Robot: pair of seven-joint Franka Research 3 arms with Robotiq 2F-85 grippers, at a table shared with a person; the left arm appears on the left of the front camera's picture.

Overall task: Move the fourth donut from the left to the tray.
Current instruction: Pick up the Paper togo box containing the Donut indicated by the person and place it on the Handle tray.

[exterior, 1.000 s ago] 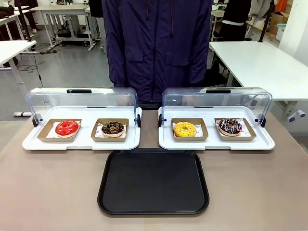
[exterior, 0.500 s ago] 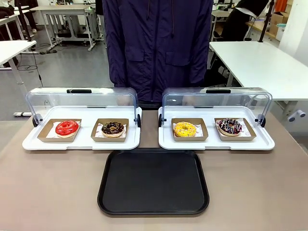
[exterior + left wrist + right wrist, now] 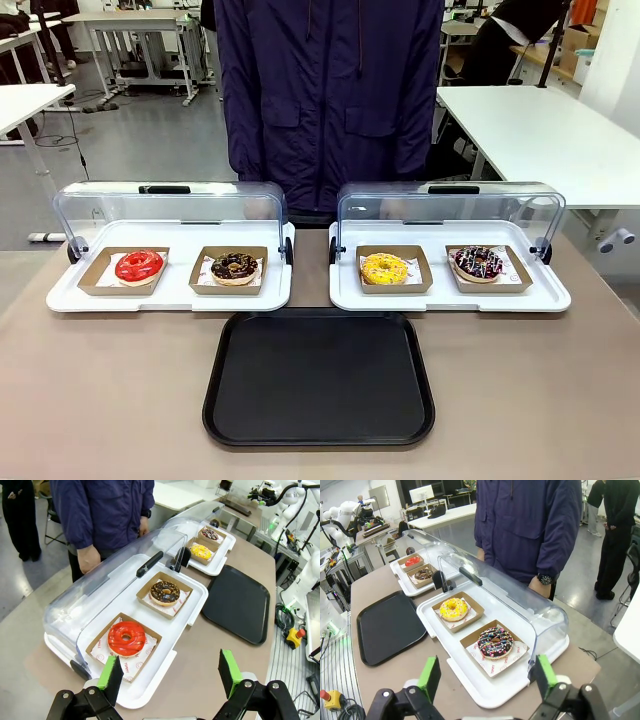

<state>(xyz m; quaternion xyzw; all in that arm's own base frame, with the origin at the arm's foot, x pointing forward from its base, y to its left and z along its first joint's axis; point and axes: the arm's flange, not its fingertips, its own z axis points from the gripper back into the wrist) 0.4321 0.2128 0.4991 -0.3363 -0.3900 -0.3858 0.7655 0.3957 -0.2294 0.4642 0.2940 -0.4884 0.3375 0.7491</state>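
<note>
**Sprinkled donut in its case, both hands free**

The sprinkled donut [image 3: 478, 262], fourth from the left, sits in its cardboard holder [image 3: 515, 283] at the right end of the right display case [image 3: 450, 303], in the middle right of the front view. The black tray [image 3: 320, 380] lies at lower centre on the worktop [image 3: 90, 400], just in front of both cases, with nothing on it. The left hand [image 3: 169, 672] and the right hand [image 3: 486, 676] both have their fingers spread apart and grip nothing.

The right case also holds a yellow donut [image 3: 385, 268]. The left case [image 3: 170, 303] holds a red donut [image 3: 139, 266] and a crumb-topped chocolate donut [image 3: 235, 267]. Each donut has its own brown holder. Both clear lids [image 3: 450, 205] are swung back over the far edges.

The likeliest slip is a mix-up, since the crumb-topped donut is dark too. The raised lid stands close behind the target, so a reach that goes too deep could knock it. A hard squeeze would probably crush the soft ring or smear its glaze. The loose holder may slide under a push, or drop off if it is lifted along with the donut.
</note>
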